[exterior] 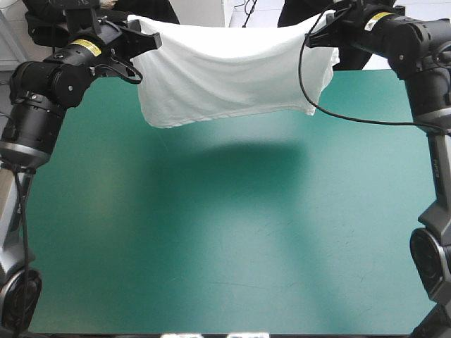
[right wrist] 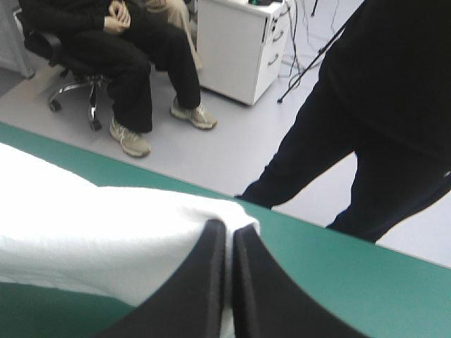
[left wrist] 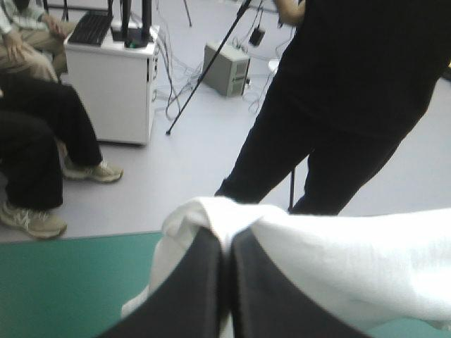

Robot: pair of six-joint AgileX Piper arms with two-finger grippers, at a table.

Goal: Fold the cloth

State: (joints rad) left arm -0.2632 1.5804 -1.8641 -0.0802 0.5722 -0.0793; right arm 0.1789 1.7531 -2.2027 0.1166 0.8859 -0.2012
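The white T-shirt (exterior: 225,70) hangs in the air above the far part of the teal-green table (exterior: 225,232), stretched between both arms, its lower hem sagging free and casting a shadow below. My left gripper (exterior: 151,39) pinches its left upper corner; in the left wrist view the black fingers (left wrist: 204,282) are shut on the T-shirt (left wrist: 338,260), cloth bunched over their tips. My right gripper (exterior: 317,35) holds the right upper corner; in the right wrist view its fingers (right wrist: 204,282) are shut on the T-shirt (right wrist: 91,232), which stretches away to one side.
The table's far edge (exterior: 380,70) runs just behind the hanging cloth. The teal-green cover (right wrist: 338,274) stretches bare beneath the raised arms.
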